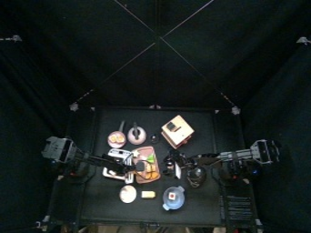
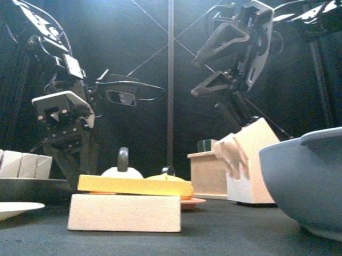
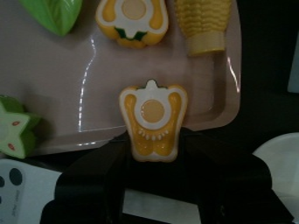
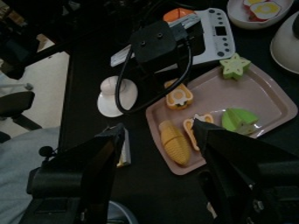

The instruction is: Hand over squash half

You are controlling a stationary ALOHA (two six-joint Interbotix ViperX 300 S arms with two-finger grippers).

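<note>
Squash half (image 3: pixel 152 122) lies cut face up at the near edge of the pink tray (image 3: pixel 82 87), directly between the jaws of the left tool (image 3: pixel 155 175), which stand spread on either side of it and already pinch it. A second squash half (image 3: pixel 136 19), a corn cob (image 3: pixel 201 26) and a green leaf (image 3: pixel 52 12) share the tray (a star-shaped slice (image 3: pixel 14 127) sits at its side). The right tool (image 4: pixel 158 153) hovers above the desk with jaws wide apart, holding nothing. To do this step well, I judge the left tool should stay closed squarely across the squash's narrow waist, then lift straight up clear of the tray rim before presenting it.
</note>
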